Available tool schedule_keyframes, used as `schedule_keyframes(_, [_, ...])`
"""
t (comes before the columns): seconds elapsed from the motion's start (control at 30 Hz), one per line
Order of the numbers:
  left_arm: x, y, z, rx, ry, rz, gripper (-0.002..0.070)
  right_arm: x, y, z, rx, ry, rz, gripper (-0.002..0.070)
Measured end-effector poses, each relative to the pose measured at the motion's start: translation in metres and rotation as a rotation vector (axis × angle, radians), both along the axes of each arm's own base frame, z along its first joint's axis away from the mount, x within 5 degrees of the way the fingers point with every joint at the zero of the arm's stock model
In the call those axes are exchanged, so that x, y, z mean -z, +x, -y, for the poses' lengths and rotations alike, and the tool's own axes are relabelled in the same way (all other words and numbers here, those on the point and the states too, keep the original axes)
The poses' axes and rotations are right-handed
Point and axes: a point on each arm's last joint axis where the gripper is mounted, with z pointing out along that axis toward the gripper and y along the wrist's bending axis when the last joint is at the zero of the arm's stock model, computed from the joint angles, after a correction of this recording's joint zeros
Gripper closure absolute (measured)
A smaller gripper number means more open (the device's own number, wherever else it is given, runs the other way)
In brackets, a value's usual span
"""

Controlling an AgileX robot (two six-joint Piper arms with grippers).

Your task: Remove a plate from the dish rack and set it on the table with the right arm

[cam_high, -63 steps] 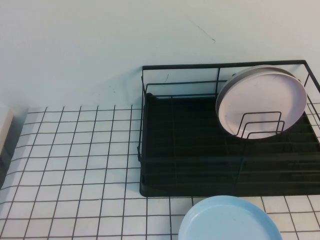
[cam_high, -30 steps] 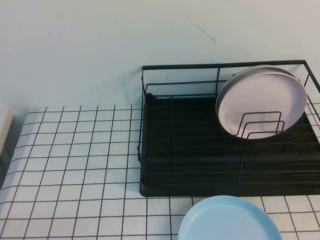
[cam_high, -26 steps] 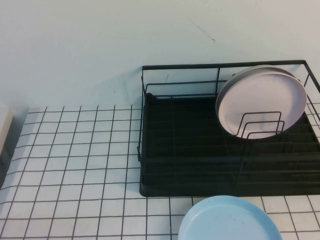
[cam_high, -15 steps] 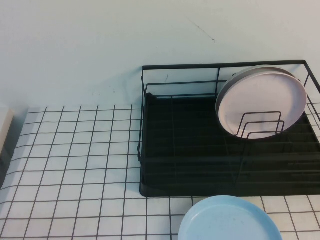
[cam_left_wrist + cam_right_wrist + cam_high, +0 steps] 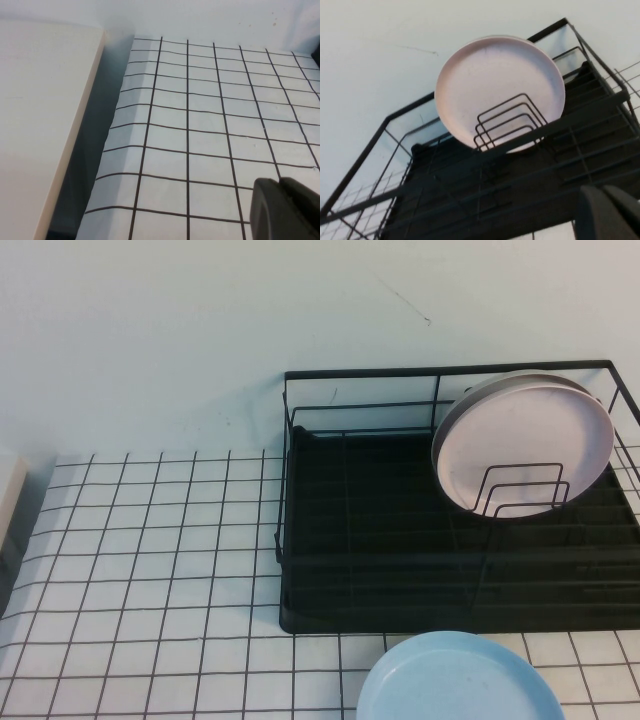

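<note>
The pale pink plate (image 5: pixel 525 440) stands on edge in the far right part of the dish rack (image 5: pixel 400 570), leaning back against a grey-white plate (image 5: pixel 480 390) of which only a thin arc of rim shows behind it. The upright wire dividers (image 5: pixel 520 490) cross the pink plate's lower half on its near side. In the right wrist view the same plate (image 5: pixel 495 85) faces the camera, its lower part crossed by the dividers (image 5: pixel 507 122), with the rack's top rail (image 5: pixel 470 155) running in front.

The rack sits on the right half of the bench (image 5: pixel 150 570), a white surface ruled with thin black lines into small squares, and its black drip tray reaches close to the near edge of the view. A light blue plate (image 5: pixel 460 680) lies flat on the bench just in front of the rack's near edge, toward the right, cut off by the bottom of the high view.

Neither arm appears in the high view. The right gripper (image 5: pixel 607 212) shows only as a dark rounded shape in a corner of its wrist view, on the near side of the rack and apart from the plate; whether it is open or closed cannot be told. The left gripper (image 5: pixel 282 210) shows likewise as a dark tip above the gridded bench (image 5: pixel 200 125) at the far left of the scene, beside a cream-coloured slab (image 5: pixel 40 115); its state cannot be told either.
</note>
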Motion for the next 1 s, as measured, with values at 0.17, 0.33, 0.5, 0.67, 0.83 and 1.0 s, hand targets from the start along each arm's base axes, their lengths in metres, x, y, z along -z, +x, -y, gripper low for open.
schedule_keyframes(0.17, [0.0,0.0,0.0,0.0,0.0,0.0,0.0678,-0.007,-0.001,-0.012,-0.167,-0.14,-0.086,0.0678])
schedule_keyframes(0.33, [0.0,0.0,0.0,0.0,0.0,0.0,0.0678,-0.047,0.01,-0.021,-0.351,-0.325,-0.139,0.0678])
schedule_keyframes(0.5, [0.0,0.0,0.0,0.0,0.0,0.0,0.0678,-0.105,0.037,-0.029,-0.608,-0.593,-0.102,0.0661])
schedule_keyframes(0.67, [0.0,0.0,0.0,0.0,0.0,0.0,0.0678,-0.14,0.078,-0.029,-0.797,-0.817,-0.038,0.0458])
schedule_keyframes(0.83, [0.0,0.0,0.0,0.0,0.0,0.0,0.0678,-0.154,0.131,-0.024,-0.88,-1.008,0.028,0.0233])
schedule_keyframes(1.0, [0.0,0.0,0.0,0.0,0.0,0.0,0.0678,-0.148,0.19,-0.017,-0.934,-1.105,0.037,0.0195])
